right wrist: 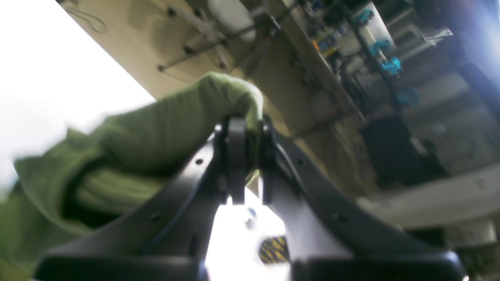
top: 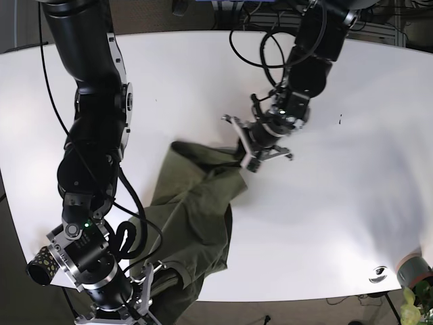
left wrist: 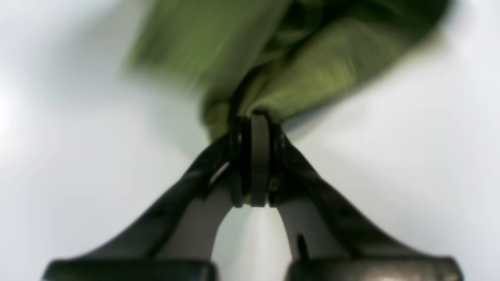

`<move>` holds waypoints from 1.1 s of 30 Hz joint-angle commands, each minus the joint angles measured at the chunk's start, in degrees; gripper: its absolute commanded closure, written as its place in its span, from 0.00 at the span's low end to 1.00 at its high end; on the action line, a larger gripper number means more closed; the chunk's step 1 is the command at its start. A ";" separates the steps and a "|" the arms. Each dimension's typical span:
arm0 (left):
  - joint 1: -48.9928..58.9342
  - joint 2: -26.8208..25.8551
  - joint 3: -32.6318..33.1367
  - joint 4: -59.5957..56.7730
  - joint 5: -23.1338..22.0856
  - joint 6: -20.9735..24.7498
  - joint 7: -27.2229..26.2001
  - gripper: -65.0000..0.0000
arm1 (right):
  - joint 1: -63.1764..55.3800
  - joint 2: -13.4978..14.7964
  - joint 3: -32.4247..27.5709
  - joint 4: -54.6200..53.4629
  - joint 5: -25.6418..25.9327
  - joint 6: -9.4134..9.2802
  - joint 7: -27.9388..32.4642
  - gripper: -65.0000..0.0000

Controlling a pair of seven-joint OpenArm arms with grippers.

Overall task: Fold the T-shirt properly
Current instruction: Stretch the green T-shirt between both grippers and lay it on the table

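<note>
Both hands are clenched on the green T-shirt (top: 196, 217): the left hand (top: 245, 157) mid-surface, the right hand (top: 157, 274) at the near edge, likely stretching the crumpled cloth between them to flatten it.

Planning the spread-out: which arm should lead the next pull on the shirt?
Probably left. The left gripper grips the T-shirt over open table; the right gripper, also clamped on cloth, sits at the near edge.
</note>
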 commanded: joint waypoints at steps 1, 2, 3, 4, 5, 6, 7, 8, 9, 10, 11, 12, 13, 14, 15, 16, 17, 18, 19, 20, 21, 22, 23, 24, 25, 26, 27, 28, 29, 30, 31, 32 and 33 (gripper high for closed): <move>0.71 -2.15 -3.91 4.71 0.85 0.39 1.70 1.00 | 2.29 0.40 0.20 -0.32 0.20 -0.53 1.28 1.00; 1.15 -3.03 -5.23 5.77 0.85 0.39 1.70 1.00 | 2.29 0.67 0.20 -0.67 0.20 -0.53 1.28 1.00; 1.68 -4.08 -6.81 7.09 0.85 0.39 1.70 1.00 | 2.29 1.19 0.20 -1.11 0.20 -0.53 1.28 1.00; 2.12 -5.14 -8.74 8.49 0.85 0.39 1.79 1.00 | 2.37 1.54 0.20 -1.64 0.20 -0.53 1.28 1.00; 2.29 -5.84 -10.24 9.37 0.85 0.39 1.79 1.00 | 2.37 1.72 0.20 -2.25 0.20 -0.53 1.37 1.00; 2.55 -6.63 -11.91 10.16 0.85 0.39 1.79 1.00 | 2.46 1.81 0.20 -3.13 0.20 -0.53 1.55 1.00; 2.55 -7.16 -13.67 10.87 0.85 0.39 1.79 1.00 | 2.46 1.81 0.20 -4.01 0.20 -0.53 1.63 1.00; 2.55 -7.86 -15.86 11.39 0.85 0.39 1.79 1.00 | 2.55 1.81 0.29 -5.24 0.20 -0.53 1.63 1.00; 2.64 -8.21 -17.18 11.74 0.85 0.39 1.79 1.00 | 2.55 1.81 0.73 -6.03 0.20 -0.53 1.63 1.00; 2.64 -8.65 -19.47 11.92 0.85 0.39 1.88 1.00 | 2.55 1.81 1.61 -7.26 0.20 -0.53 1.72 1.00; 2.64 -9.09 -21.93 11.92 0.85 0.39 1.88 1.00 | 2.64 1.63 2.48 -8.76 0.20 -0.53 1.90 1.00; 2.55 -9.18 -23.60 11.83 0.85 0.39 1.88 1.00 | 2.73 1.54 3.01 -9.90 0.20 -0.53 2.34 1.00; 2.38 -9.18 -25.36 11.74 0.85 0.39 1.88 1.00 | 2.90 1.54 3.28 -10.87 0.20 -0.53 2.87 1.00; 1.59 -9.18 -27.47 11.74 0.85 0.39 1.88 1.00 | 3.43 1.46 3.36 -12.19 0.20 -0.53 3.31 1.00; 0.18 -9.18 -29.14 11.74 0.85 0.31 1.88 1.00 | 4.04 1.46 3.54 -13.24 0.20 -0.53 3.48 1.00; -0.70 -9.18 -30.28 11.66 0.85 0.13 1.88 1.00 | 4.57 1.46 3.54 -13.86 0.29 -0.53 3.48 1.00; -1.49 -9.18 -31.25 11.57 0.94 -0.31 1.88 1.00 | 5.19 1.46 3.54 -14.21 0.38 -0.53 3.48 1.00; -2.63 -9.27 -32.66 11.57 1.11 -1.45 2.06 1.00 | 6.15 1.46 3.54 -14.65 0.47 -0.53 3.48 1.00; -3.42 -9.27 -33.80 11.74 1.11 -2.33 2.93 1.00 | 6.77 1.46 3.54 -14.91 0.56 -0.53 3.48 1.00; -4.92 -9.27 -34.85 11.92 1.11 -3.30 4.69 1.00 | 7.47 1.46 3.54 -15.00 0.56 -0.53 3.48 1.00; -6.50 -9.27 -35.64 11.92 1.11 -4.09 6.45 1.00 | 8.18 1.46 3.54 -15.00 0.56 -0.53 3.48 1.00; -8.87 -9.27 -36.52 11.92 1.11 -4.97 8.65 1.00 | 9.23 1.46 3.54 -15.00 0.64 -0.53 3.48 1.00; -10.37 -9.27 -37.05 11.92 1.11 -5.67 9.88 1.00 | 9.85 1.46 3.54 -15.00 0.64 -0.53 3.48 1.00; -12.04 -9.62 -37.84 11.92 1.11 -6.20 11.20 1.00 | 10.73 1.37 3.45 -15.00 0.64 -0.53 3.48 1.00; -14.32 -10.32 -38.46 12.01 1.11 -6.90 12.96 1.00 | 11.78 1.37 3.36 -15.00 0.64 -0.53 3.48 1.00; -16.17 -10.85 -38.99 12.01 1.11 -7.52 14.28 1.00 | 12.84 1.37 3.36 -15.00 0.73 -0.53 3.39 1.00; -17.84 -11.11 -39.16 12.01 1.11 -7.96 15.15 1.00 | 13.72 1.37 3.36 -15.00 0.73 -0.53 3.39 1.00; -19.60 -11.38 -39.16 12.01 1.11 -8.31 16.03 1.00 | 14.59 1.37 3.36 -15.00 0.73 -0.53 3.39 1.00; -21.97 -11.99 -39.16 12.01 1.11 -8.66 17.26 1.00 | 15.74 1.37 3.36 -15.00 0.73 -0.53 3.39 1.00; -23.82 -12.70 -39.16 12.01 1.11 -8.93 18.23 1.00 | 16.62 1.37 3.36 -15.00 0.73 -0.53 3.39 1.00; -25.05 -13.22 -39.25 12.01 1.11 -8.93 18.76 1.00 | 17.14 1.37 3.36 -15.00 0.73 -0.53 3.39 1.00; -26.72 -14.19 -39.25 12.01 1.11 -8.93 19.29 1.00 | 17.76 1.63 3.54 -15.00 0.73 -0.53 3.39 1.00; -27.86 -14.89 -39.25 11.92 1.03 -8.93 19.37 1.00 | 18.11 1.72 3.63 -15.00 0.73 -0.53 3.39 1.00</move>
